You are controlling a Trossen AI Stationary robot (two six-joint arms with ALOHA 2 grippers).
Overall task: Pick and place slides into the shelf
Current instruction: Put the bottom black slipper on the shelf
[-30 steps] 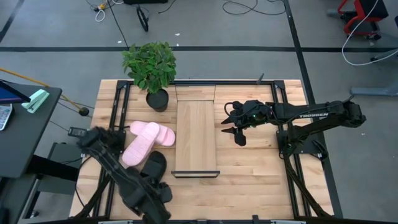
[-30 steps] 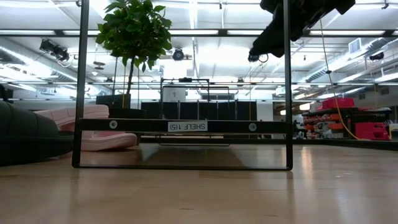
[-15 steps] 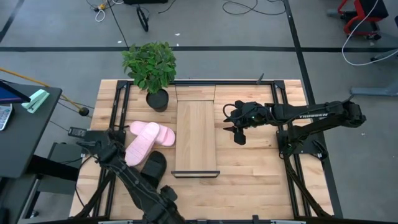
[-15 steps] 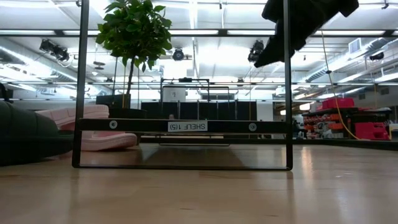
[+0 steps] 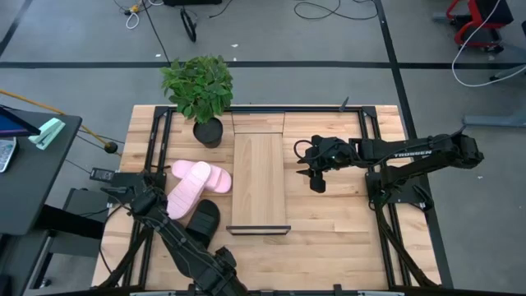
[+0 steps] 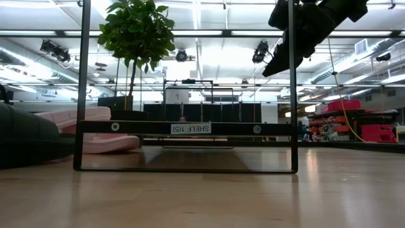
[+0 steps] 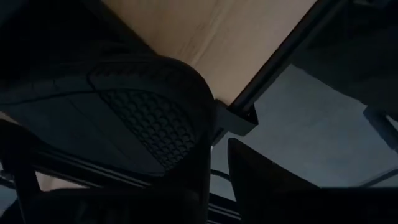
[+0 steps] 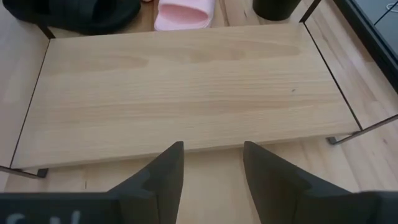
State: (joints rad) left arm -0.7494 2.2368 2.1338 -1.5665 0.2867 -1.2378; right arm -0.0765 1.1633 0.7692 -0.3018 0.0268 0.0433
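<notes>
A black slide (image 7: 118,106) is beside the empty left pincer (image 5: 215,267) at the bench's near edge, the right pincer (image 8: 211,163) (parted, empty) parked beside the bare shelf (image 5: 259,177).

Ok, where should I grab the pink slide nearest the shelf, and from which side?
Its wide strap. On the pale pink slide sandal the arch opens toward the pale-wood shelf, so coming from the shelf side, one finger could probably slip under the strap, the other over it. The open right gripper faces that opening.
</notes>
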